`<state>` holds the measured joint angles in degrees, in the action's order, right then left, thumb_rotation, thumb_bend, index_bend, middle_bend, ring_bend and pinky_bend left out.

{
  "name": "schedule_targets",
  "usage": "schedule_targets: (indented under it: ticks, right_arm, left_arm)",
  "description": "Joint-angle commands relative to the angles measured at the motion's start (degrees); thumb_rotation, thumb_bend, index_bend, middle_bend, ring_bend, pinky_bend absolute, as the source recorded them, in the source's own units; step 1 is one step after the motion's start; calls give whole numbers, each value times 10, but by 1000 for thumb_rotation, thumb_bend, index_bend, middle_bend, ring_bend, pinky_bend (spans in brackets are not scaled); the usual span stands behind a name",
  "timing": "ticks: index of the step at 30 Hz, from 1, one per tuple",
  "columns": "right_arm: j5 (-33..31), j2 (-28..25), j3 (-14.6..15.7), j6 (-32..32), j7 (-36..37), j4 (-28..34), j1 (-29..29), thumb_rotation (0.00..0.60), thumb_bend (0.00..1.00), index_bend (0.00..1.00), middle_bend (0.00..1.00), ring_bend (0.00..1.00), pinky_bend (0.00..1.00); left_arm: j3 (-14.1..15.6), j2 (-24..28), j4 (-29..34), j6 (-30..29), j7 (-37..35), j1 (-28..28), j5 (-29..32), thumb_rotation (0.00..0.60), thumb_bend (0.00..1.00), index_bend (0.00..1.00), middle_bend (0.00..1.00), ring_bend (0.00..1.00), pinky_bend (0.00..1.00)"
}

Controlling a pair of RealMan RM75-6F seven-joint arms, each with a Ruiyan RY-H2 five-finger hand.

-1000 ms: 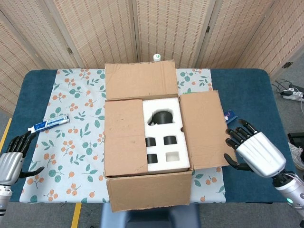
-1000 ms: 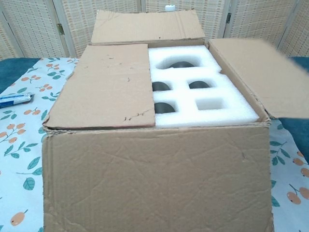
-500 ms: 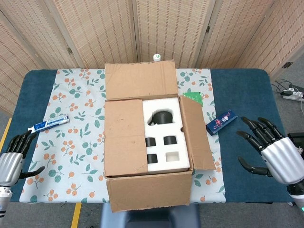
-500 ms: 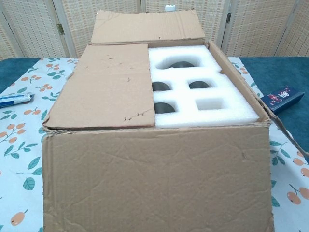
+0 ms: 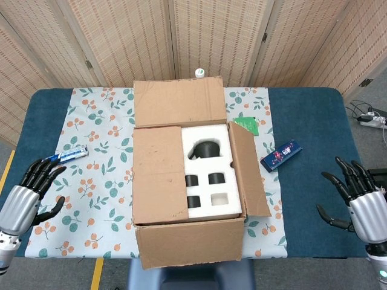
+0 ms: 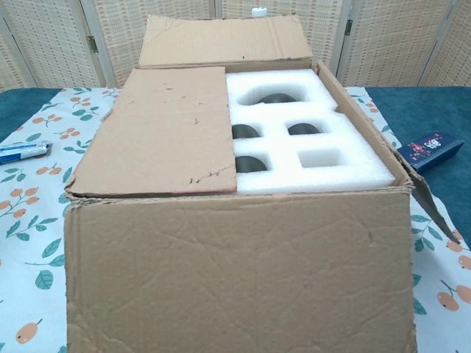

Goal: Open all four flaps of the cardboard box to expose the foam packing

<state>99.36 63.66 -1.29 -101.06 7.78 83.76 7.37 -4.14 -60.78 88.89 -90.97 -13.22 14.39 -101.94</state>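
Note:
The cardboard box [image 5: 190,241] [image 6: 235,272] sits mid-table. Its left flap [image 5: 157,172] [image 6: 162,129] lies flat over the left half. The far flap [image 5: 179,101] [image 6: 224,40] is folded back, the right flap [image 5: 249,172] [image 6: 423,195] hangs down outside, and the near flap [image 5: 190,244] hangs down the front. White foam [image 5: 208,172] [image 6: 309,132] with dark cut-outs shows in the right half. My left hand [image 5: 27,196] is open at the table's near left corner. My right hand [image 5: 360,202] is open at the near right, well clear of the box.
A toothpaste tube [image 5: 62,157] [image 6: 22,151] lies left of the box. A small dark blue packet [image 5: 280,153] [image 6: 430,149] and a green packet [image 5: 246,124] lie to its right. A white bottle cap [image 5: 199,73] shows behind the box. A floral cloth [image 5: 97,181] covers the table's middle.
My right hand let go of the right flap and drew back to the right; the flap dropped outside the box. My left hand rose slightly inward.

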Motion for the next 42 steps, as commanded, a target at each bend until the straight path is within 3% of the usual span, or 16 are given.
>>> schedule_targets:
  ticks: [1, 5, 13, 19, 26, 37, 42]
  right_arm:
    - [0, -1, 2, 0, 21, -6, -5, 283, 426, 196, 22, 91, 76]
    - [17, -5, 6, -20, 40, -9, -14, 285, 426, 196, 22, 91, 76]
    - [31, -10, 8, -55, 85, -23, -31, 282, 425, 196, 22, 92, 75]
    - [26, -14, 8, -61, 111, -33, -38, 285, 426, 196, 22, 92, 75]
    - [22, -16, 9, -61, 127, -41, -45, 283, 426, 196, 22, 92, 75]
    - [11, -18, 10, -48, 154, -50, -50, 285, 426, 196, 22, 92, 75]
    - [4, -19, 8, -55, 175, -59, -57, 284, 425, 196, 22, 93, 75]
  left_arm:
    - [-7, 19, 30, 21, -12, 30, -21, 600, 709, 322, 223, 145, 154]
    - [-9, 50, 79, 84, -24, 73, -27, 600, 787, 354, 231, 146, 135]
    - [-41, 103, 193, 204, -3, 157, 8, 600, 914, 376, 279, 183, 142]
    - [-70, 103, 229, 259, 5, 208, 45, 600, 913, 366, 375, 309, 290]
    - [-93, 80, 225, 304, 1, 256, 82, 600, 902, 383, 458, 364, 356]
    - [-98, 2, 169, 385, 32, 340, 95, 600, 870, 407, 458, 337, 321]
    - [-96, -48, 129, 395, 67, 366, 100, 600, 849, 406, 450, 304, 281]
